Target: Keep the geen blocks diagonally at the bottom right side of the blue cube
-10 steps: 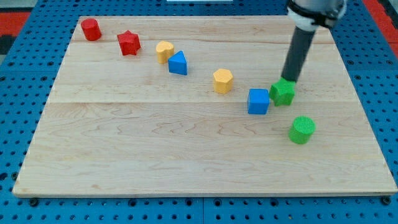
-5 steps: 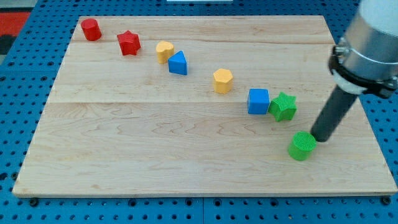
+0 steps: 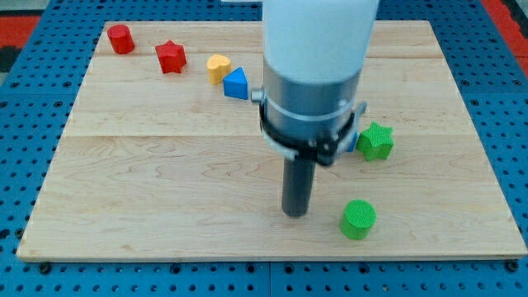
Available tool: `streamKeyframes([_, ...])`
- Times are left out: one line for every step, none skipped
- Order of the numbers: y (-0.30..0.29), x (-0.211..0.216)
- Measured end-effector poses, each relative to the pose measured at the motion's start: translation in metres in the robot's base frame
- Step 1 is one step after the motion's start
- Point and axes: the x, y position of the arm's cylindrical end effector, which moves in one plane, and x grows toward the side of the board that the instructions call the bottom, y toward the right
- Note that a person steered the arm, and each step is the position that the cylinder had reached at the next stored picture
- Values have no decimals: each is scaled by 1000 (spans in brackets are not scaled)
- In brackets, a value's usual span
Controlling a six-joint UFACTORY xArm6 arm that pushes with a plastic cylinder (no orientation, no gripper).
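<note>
My tip (image 3: pixel 295 214) rests on the board near the view's bottom, a little left of the green cylinder (image 3: pixel 358 219). The green star (image 3: pixel 376 141) lies up and to the right of the cylinder. The blue cube (image 3: pixel 352 142) is almost wholly hidden behind my arm; only a sliver shows just left of the green star. The tip touches no block that I can see.
A red cylinder (image 3: pixel 121 39), a red star (image 3: pixel 171 56), a yellow block (image 3: pixel 218 67) and a blue triangular block (image 3: pixel 236 84) lie in a diagonal row at the view's top left. My arm hides the middle of the wooden board (image 3: pixel 165 181).
My tip has swept from right of the green cylinder to its left. The green cylinder has slid down and left. The arm now covers the blue cube and the yellow hexagon block.
</note>
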Motion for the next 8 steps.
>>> streamKeyframes([97,-1])
streamKeyframes([134,8])
streamKeyframes([65,-24])
streamKeyframes([129,-76])
streamKeyframes([170,-100])
streamKeyframes([158,-125])
streamKeyframes([150,-192])
streamKeyframes([112,-162])
